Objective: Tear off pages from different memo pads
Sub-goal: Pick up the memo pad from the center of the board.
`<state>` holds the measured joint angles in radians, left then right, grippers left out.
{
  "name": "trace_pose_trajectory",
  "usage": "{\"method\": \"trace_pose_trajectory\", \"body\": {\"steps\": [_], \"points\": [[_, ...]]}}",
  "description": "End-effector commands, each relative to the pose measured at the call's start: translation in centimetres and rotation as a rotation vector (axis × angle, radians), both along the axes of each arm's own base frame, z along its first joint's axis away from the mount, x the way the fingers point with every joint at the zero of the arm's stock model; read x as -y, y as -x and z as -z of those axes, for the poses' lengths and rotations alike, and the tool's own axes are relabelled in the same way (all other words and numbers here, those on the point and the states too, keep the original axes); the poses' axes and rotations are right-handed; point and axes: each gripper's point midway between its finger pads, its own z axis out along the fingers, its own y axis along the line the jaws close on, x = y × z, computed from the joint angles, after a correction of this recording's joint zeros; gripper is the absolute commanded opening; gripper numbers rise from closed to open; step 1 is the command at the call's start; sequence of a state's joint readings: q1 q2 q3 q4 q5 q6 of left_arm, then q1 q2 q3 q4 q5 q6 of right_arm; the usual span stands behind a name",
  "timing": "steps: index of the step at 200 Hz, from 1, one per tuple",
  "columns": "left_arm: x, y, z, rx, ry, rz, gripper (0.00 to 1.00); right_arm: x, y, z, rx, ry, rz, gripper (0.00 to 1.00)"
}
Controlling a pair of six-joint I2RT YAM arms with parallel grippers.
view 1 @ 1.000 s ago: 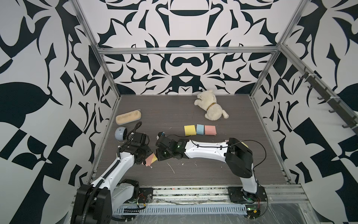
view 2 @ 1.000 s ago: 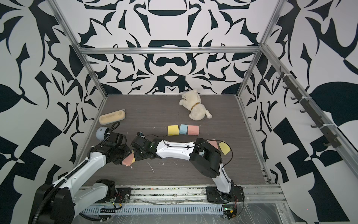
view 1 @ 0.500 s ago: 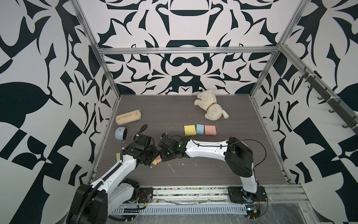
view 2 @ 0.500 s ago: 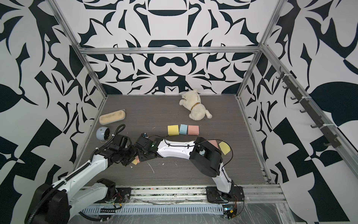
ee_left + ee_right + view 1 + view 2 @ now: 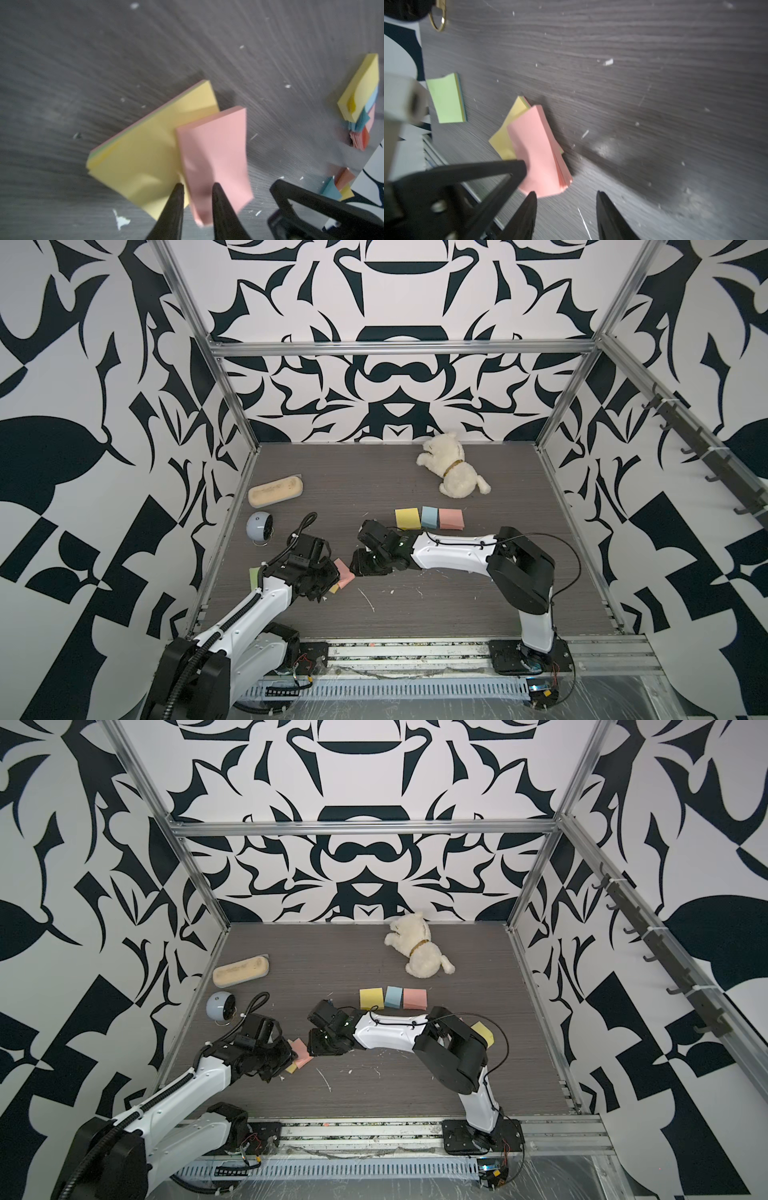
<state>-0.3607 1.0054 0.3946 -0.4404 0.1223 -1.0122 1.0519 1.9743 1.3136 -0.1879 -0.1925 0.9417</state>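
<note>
Was a robotics lab cell: alu frame (image 5: 399, 349), b&w patterned wall panels (image 5: 399, 290) round the desk (image 5: 374, 477), left arm (image 5: 266, 601) & right arm (image 5: 453, 558) bolted to front rail (image 5: 415, 652)

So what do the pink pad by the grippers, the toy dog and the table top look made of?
The pink pad: matte paper, with thin sheets showing at its fanned edge. The toy dog: fluffy cream plush, probably synthetic fibre. The table top: dark grey wood-grain pattern with a faint sheen, likely laminate.
</note>
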Motion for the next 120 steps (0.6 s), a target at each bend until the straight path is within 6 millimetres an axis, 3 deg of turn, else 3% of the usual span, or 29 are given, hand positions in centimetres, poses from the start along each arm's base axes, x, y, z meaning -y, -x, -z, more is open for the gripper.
{"method": "trace_pose_trajectory", "body": {"steps": [1,54,93,120], "points": [[-0.8,0.8,1.2,-0.022,-0.031,-0.017,0.22,-1.0,0.4,0.6,-0.039,-0.051,0.004,0.51],[-0.6,0.8,1.6,-0.021,-0.017,-0.023,0.17,-2.0,1.5,2.8,-0.106,-0.066,-0.015,0.39],[-0.1,0.7,1.5,-0.016,0.007,-0.009,0.13,-2.7,1.2,1.6,-0.093,-0.120,-0.006,0.22],[0.3,0.4,0.3,0.005,0.027,0.005,0.12,-2.5,0.8,0.5,-0.068,-0.146,0.012,0.11]]}}
